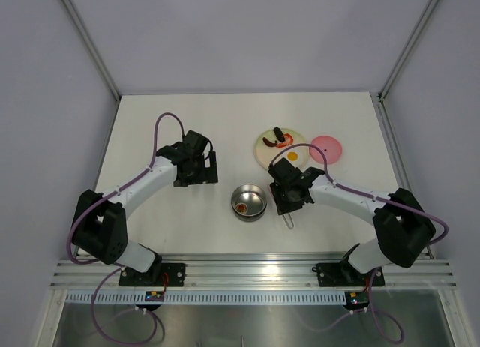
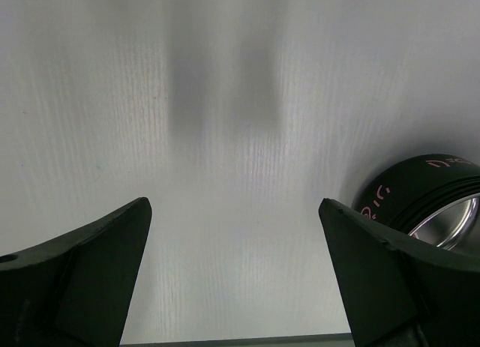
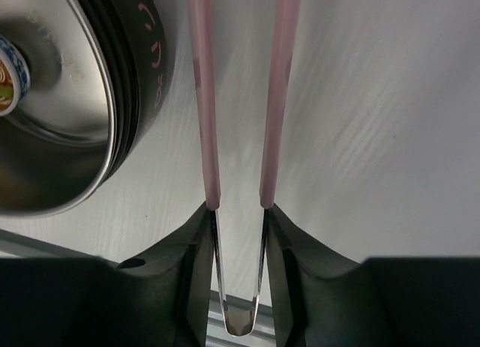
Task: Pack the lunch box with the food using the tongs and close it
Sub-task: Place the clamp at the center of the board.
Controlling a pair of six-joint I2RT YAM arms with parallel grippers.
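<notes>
The lunch box [image 1: 249,202], a round steel bowl, stands at the table's middle with a small brown-red food piece [image 1: 241,208] inside. My right gripper [image 1: 289,189] hovers just right of it, shut on the pale pink tongs [image 3: 202,100], whose two arms run forward between my fingers [image 3: 238,212]; their steel loop [image 1: 289,223] sticks out behind. The bowl's rim [image 3: 90,100] shows at left in the right wrist view. Dark red sausage pieces [image 1: 279,141] and a fried egg [image 1: 292,157] lie on the cream plate [image 1: 262,146]. My left gripper [image 1: 196,167] [image 2: 235,204] is open and holds nothing, with the bowl [image 2: 420,189] to its right.
The pink lid [image 1: 328,148] lies flat to the right of the plate. An aluminium rail [image 1: 247,272] runs along the table's near edge by the arm bases. Grey walls enclose the table on three sides.
</notes>
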